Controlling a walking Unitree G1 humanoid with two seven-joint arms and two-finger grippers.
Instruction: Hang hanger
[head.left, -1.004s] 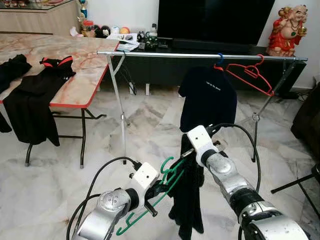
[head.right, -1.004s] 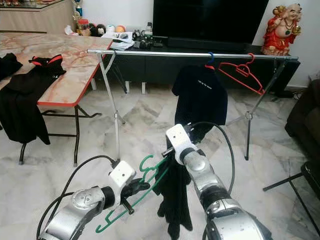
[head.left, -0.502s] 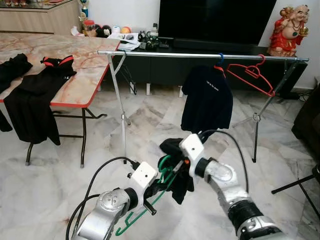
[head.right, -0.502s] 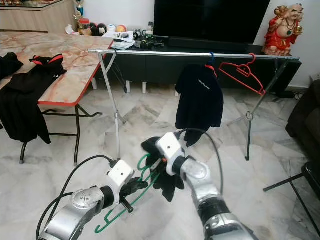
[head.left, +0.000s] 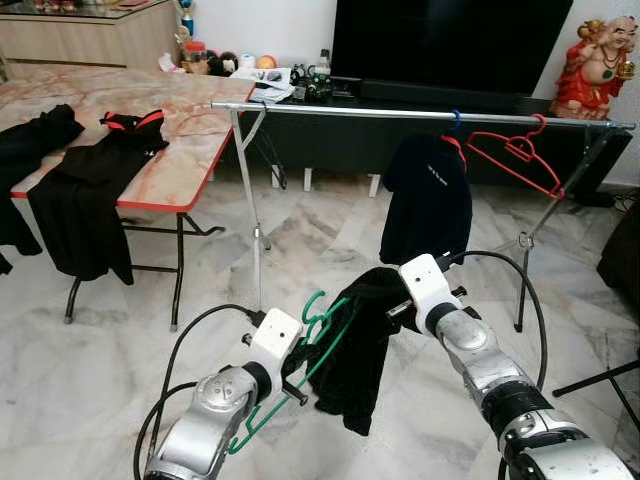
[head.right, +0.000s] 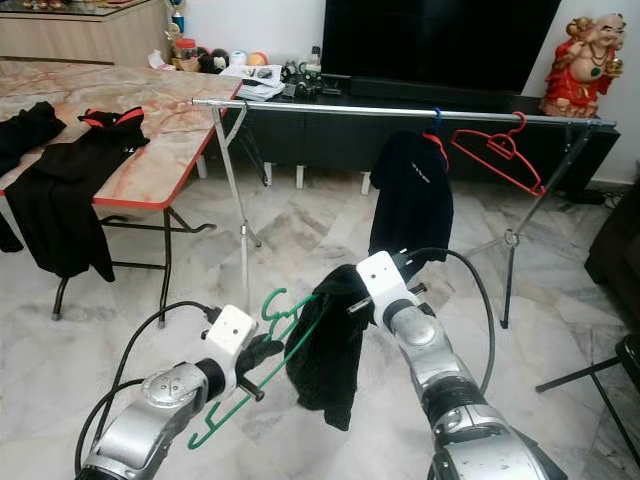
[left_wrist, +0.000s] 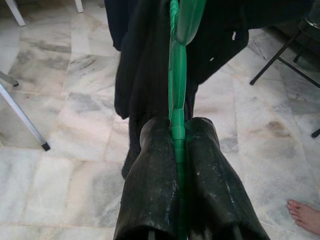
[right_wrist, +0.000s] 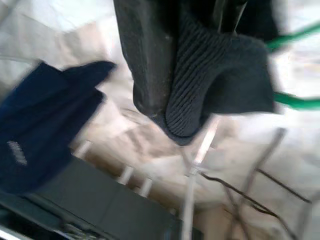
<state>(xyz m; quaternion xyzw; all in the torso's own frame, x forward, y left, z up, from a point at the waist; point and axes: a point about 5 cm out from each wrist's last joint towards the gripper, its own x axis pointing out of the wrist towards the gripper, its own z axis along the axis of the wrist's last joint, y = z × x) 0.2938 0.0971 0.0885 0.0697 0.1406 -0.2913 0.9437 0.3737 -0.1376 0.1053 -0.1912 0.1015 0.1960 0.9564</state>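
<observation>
green hanger (head.left: 322, 336): your left gripper (left_wrist: 176, 150) pinches it; right gripper (head.left: 397, 305) clamps the black garment (head.left: 357, 350), fingertips buried. the rail (head.left: 340, 108) is bare toward its left end.

green hanger (head.left: 322, 337) | tilted | black garment (head.left: 355, 350) draped over it

A home living room with a polished marble tile floor (head.left: 110, 350). A large dark television (head.left: 455, 45) stands on a low black cabinet (head.left: 340, 135) against the far wall, beside a red and gold laughing Buddha statue (head.left: 598, 68). A metal clothes rail (head.left: 420, 113) carries a dark shirt (head.left: 428, 205) and a red hanger (head.left: 515, 160). A folding marble-topped desk (head.left: 185, 160) holds black garments (head.left: 85, 200)
</observation>
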